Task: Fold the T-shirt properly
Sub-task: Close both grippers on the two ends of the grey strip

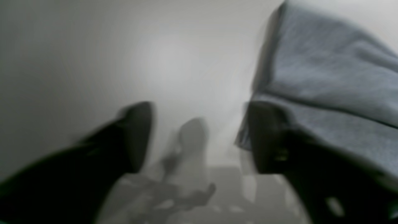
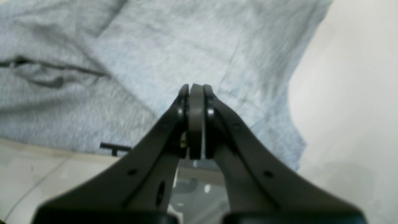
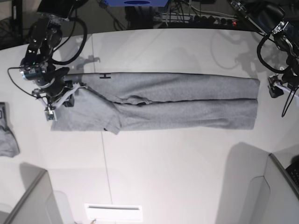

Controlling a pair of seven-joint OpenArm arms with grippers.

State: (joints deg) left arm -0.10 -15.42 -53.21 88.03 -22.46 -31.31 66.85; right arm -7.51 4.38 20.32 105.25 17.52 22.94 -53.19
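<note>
Left gripper (image 1: 202,133) wide, empty, just off shirt (image 3: 187,112) end; right gripper (image 2: 194,90) closed, over other end. Shirt's lying long across counter (image 3: 163,177). I'd pinch all layers, lift low, fold inward slowly.

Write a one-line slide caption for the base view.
Two robot arms at either end of a partly folded grey T-shirt on a white table.

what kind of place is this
Probably a robotics lab or test bench: two robot arms work over a pale tabletop, with a grey T-shirt laid out and a blue object at the far edge.
</note>
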